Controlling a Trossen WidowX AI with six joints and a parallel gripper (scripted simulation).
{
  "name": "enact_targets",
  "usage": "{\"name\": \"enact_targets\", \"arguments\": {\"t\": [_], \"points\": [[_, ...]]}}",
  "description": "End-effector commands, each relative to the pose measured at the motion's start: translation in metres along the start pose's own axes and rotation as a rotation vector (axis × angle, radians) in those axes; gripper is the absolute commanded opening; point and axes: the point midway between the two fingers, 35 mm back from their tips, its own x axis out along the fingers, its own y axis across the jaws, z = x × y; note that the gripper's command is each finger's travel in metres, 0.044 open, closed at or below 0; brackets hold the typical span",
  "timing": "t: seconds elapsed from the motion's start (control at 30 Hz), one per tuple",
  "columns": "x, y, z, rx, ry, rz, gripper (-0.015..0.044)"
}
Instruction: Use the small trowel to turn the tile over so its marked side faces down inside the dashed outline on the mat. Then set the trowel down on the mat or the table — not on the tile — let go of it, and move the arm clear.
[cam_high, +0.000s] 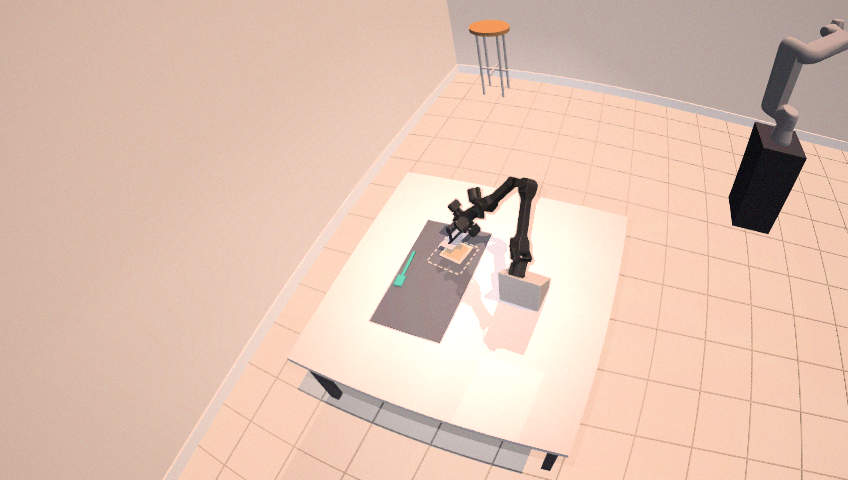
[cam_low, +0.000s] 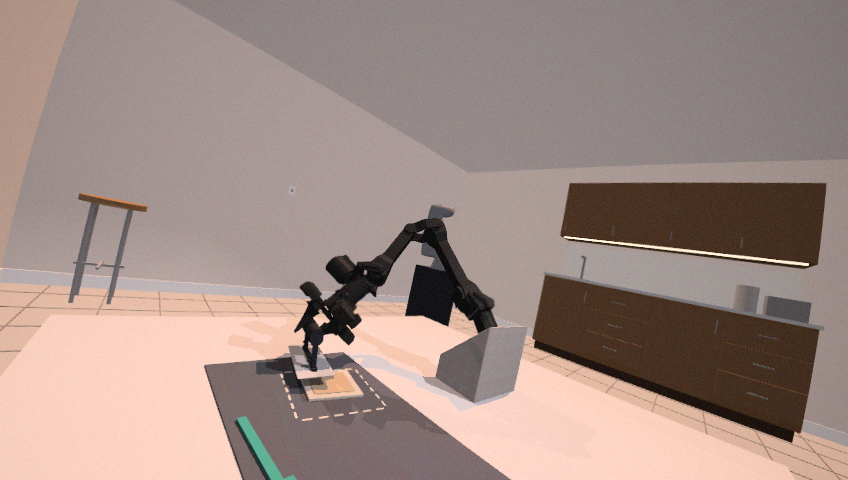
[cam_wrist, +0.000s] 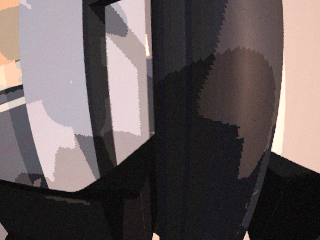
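The tile (cam_high: 456, 253) (cam_low: 334, 386) is cream with an orange patch facing up. It looks flat, inside the dashed outline (cam_low: 384, 407) on the dark mat (cam_high: 416, 315) (cam_low: 416, 452); its orange also shows at the upper left edge of the wrist view (cam_wrist: 7, 27). My gripper (cam_high: 453, 238) (cam_low: 311, 364) is shut on the small trowel. The trowel's pale flat blade (cam_low: 326, 373) (cam_wrist: 50, 65) is at the tile's rear left edge in the exterior view. Whether the blade touches the tile or overlaps it, I cannot tell. Dark fingers hide part of the blade.
A teal long-handled tool (cam_high: 401, 278) (cam_low: 257, 446) lies on the mat's left part in the top view. The grey base block (cam_high: 523, 289) (cam_low: 484, 365) under the arm stands on the white table (cam_high: 357, 333), to the right of the mat.
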Motion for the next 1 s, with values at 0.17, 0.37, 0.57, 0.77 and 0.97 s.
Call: {"name": "enact_targets", "arguments": {"t": [0.17, 0.37, 0.57, 0.77, 0.97], "points": [[-0.015, -0.006, -0.042, -0.041, 0.012, -0.061, 0.0000], [-0.025, -0.002, -0.068, -0.072, 0.023, -0.082, 0.0000], [-0.038, 0.003, -0.093, -0.105, 0.037, -0.104, 0.0000], [-0.041, 0.004, -0.099, -0.114, 0.041, -0.110, 0.0000], [-0.041, 0.004, -0.099, -0.114, 0.041, -0.110, 0.0000]]}}
